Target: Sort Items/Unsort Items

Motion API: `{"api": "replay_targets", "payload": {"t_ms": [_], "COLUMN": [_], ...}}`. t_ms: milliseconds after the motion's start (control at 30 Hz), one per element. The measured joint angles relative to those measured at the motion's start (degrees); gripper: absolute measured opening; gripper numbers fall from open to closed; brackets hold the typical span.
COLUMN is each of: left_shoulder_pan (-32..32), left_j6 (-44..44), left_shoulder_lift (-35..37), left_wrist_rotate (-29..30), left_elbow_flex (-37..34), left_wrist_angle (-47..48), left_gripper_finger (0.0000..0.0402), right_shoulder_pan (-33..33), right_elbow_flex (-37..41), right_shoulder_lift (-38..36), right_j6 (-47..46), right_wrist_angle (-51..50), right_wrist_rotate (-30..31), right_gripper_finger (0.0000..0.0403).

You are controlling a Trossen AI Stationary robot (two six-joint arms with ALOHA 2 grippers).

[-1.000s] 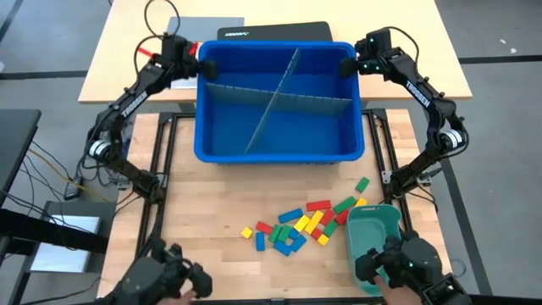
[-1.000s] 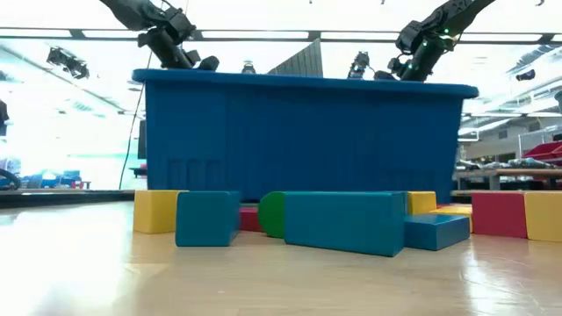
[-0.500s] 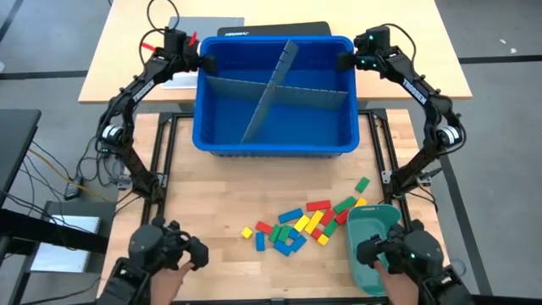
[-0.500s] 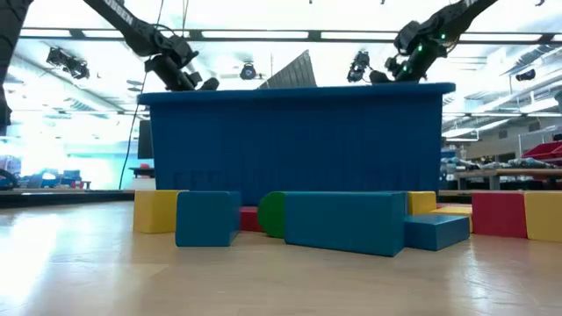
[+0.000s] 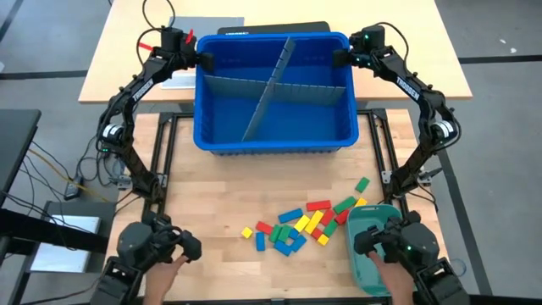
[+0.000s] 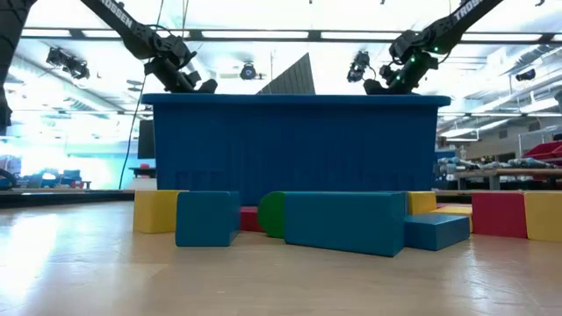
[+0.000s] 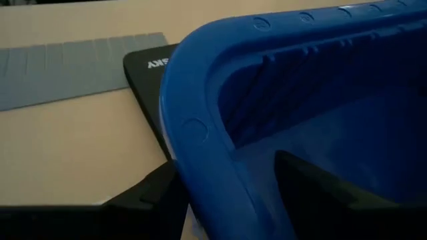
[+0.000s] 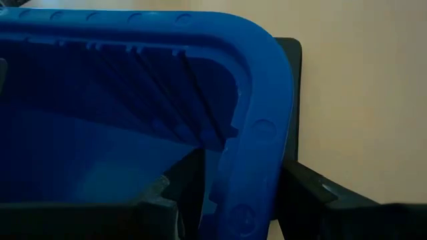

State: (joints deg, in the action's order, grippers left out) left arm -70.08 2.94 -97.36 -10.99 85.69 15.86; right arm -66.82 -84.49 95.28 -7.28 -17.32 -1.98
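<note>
Fingers point(image 7: 160, 193) of both arms clamp blue bin point(image 5: 275, 140) rim beyond scattered blocks point(image 5: 305, 224).

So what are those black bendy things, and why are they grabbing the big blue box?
They are two robot arms. One picture looks down from above, one looks across the table top, and two come from tiny cameras on the arms' wrists. The left hand pinches the rim at one far corner of the blue box, and the right hand pinches the other far corner. Grey dividers split the box into sections, and no blocks show inside. The little colored blocks lie heaped on the wooden table, next to a green tray.
</note>
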Motion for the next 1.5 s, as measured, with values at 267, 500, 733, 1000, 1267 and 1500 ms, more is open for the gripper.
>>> {"api": "replay_targets", "payload": {"t_ms": [267, 500, 733, 1000, 1267, 1500], "left_shoulder_pan": [-0.23, -0.48, -0.79, -0.85, -1.1, -0.95], "left_j6": [-4.7, -7.12, -11.59, -15.6, -18.36, -18.55], "left_shoulder_lift": [0.21, 0.35, 0.33, 0.33, 0.73, 0.66], "left_wrist_rotate": [4.63, 7.18, 8.85, 13.11, 20.81, 20.79], "left_elbow_flex": [0.02, 0.28, 3.29, 5.62, 6.09, 5.95], "left_wrist_angle": [0.09, 0.47, 4.6, 8.02, 7.2, 8.67], "left_gripper_finger": [0.0219, 0.0219, 0.022, 0.0219, 0.0218, 0.0218], "right_shoulder_pan": [-0.35, -0.91, -1.01, -1.04, 1.44, 6.42], "right_elbow_flex": [0.04, -0.07, -0.11, -0.09, -0.04, -0.7], "right_shoulder_lift": [-0.06, -0.46, -0.53, -0.71, -1.65, -2.86], "right_j6": [2.78, 7.86, 9.54, 12.96, 13.31, 13.61], "right_wrist_angle": [1.86, 6.65, 9.2, 11.89, 12.59, 12.84], "right_wrist_rotate": [2.22, 3.94, 5.25, 5.29, 3.42, -3.59], "right_gripper_finger": [0.0158, 0.0183, 0.0202, 0.0204, 0.0199, 0.017]}}
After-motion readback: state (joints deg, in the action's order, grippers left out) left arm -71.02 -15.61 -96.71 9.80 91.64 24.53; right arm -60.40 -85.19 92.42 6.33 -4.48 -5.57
